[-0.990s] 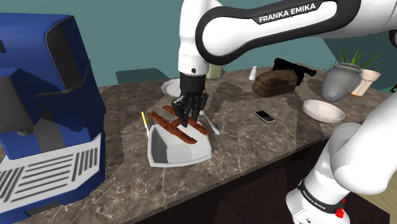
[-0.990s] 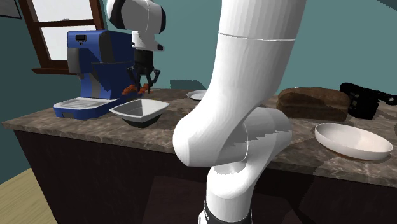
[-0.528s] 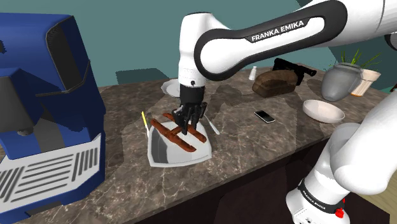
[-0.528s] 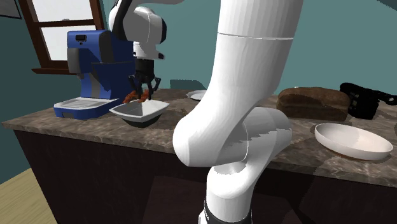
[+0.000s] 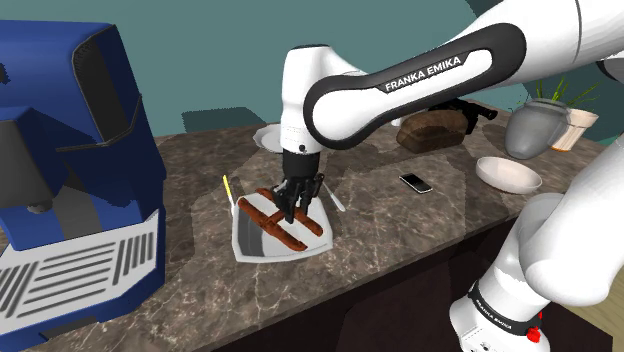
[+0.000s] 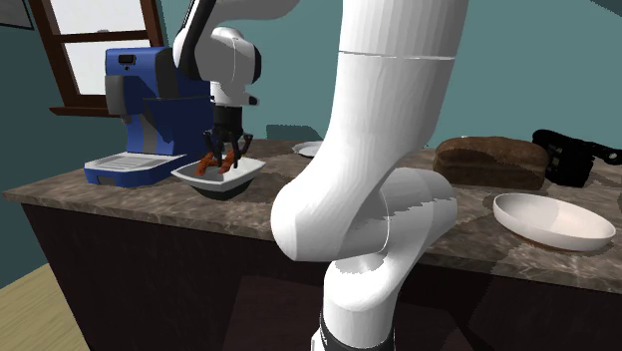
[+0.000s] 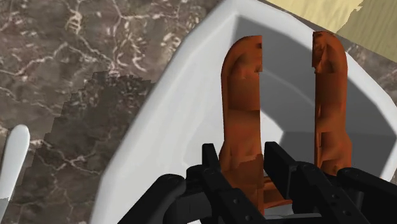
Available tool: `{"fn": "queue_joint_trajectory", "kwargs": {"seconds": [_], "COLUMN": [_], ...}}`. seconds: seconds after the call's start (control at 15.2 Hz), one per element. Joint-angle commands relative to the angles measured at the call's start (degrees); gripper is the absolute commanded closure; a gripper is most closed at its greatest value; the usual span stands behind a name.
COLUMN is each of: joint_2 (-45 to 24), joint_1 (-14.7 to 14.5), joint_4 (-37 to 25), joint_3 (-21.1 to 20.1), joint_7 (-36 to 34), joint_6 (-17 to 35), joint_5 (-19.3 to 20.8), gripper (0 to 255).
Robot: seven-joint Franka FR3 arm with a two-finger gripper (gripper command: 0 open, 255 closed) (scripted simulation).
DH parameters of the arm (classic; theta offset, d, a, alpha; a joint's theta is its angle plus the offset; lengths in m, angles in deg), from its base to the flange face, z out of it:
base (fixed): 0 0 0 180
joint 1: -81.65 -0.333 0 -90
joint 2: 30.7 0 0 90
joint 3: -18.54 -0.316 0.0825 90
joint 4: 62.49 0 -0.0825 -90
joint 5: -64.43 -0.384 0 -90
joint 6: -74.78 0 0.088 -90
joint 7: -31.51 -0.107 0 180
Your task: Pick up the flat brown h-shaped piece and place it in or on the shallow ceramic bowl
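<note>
Clasping brown H-shaped piece, gripper over white bowl, arm lettered FRANKA EMIKA

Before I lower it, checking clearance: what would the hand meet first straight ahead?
Likely the floor of the shallow white bowl, just past the flat brown H-shaped piece the hand clasps; depth unclear.

Marble counter carries coffee machine, white bowl, phone, loaf.
</note>
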Motion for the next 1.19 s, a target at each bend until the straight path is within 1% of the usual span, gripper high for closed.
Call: {"fn": "queue_joint_trajectory", "kwargs": {"seconds": [0.0,0.26,0.33,0.66,0.92,1.12], "joint_2": [0.03,0.03,0.03,0.03,2.27,2.27], "joint_1": [-0.01,-0.01,-0.01,-0.01,0.46,0.46], "joint_4": [0.15,0.15,0.15,0.15,-4.98,-4.98], "joint_3": [-0.01,-0.01,-0.01,-0.01,0.89,0.9], "joint_7": [0.02,0.02,0.02,0.02,0.21,0.21], "joint_6": [0.15,0.15,0.15,0.15,-7.24,-7.24], "joint_5": [-0.03,-0.03,-0.03,-0.03,0.0,0.0], "gripper": [255,255,0,0,0,0]}}
